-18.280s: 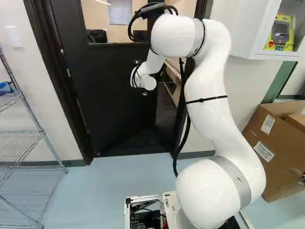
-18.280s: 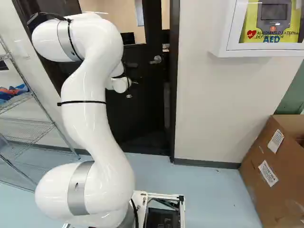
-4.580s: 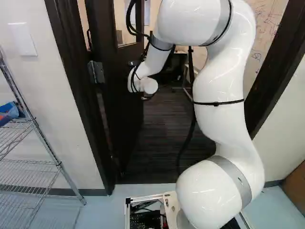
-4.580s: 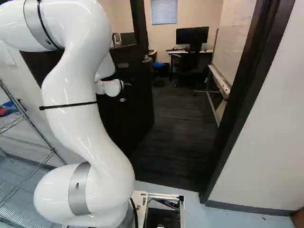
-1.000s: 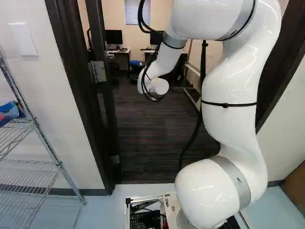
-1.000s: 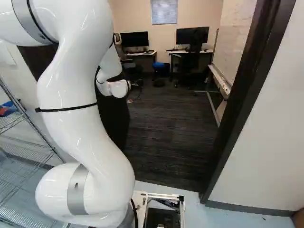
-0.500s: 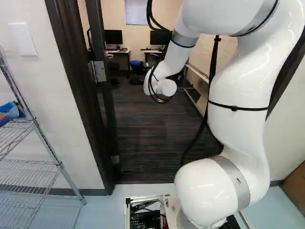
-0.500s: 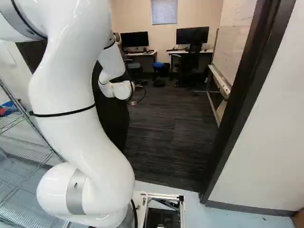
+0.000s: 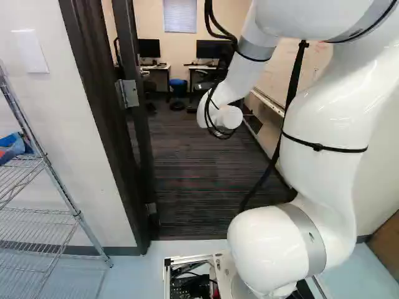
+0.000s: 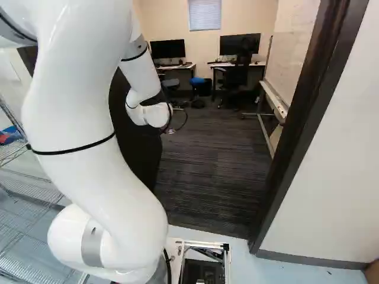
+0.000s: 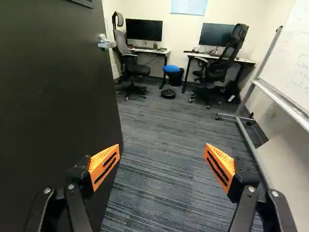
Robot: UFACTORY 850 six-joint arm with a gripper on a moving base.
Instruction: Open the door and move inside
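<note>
Evidently the opening step is done: door [image 11: 53,106] swung inward, standing ajar on its hinge [image 9: 128,93], with a wide gap beside it. Step in hand, as judged: moving inside. Base [image 9: 166,274] sits on the pale floor on the near side of the door. Gripper [image 11: 162,147] is released, fingers well apart, nothing between them; it points into the room past the door's face, clear of the handle [image 11: 106,44].

Next move: drive the base straight through the gap, arm kept off both the door and the frame post [image 10: 305,115] opposite it. Risk: the wide elbow could catch that post, or a nudge could swing the door back.

Containers: wire rack [image 9: 78,215], outside on the door's hinge side, bears a blue item [image 9: 12,148]. Cardboard box [image 9: 386,243], across the gap from the door, contents not visible. Dark bin [image 11: 177,79], deep in the room beyond the door; contents cannot be told.
</note>
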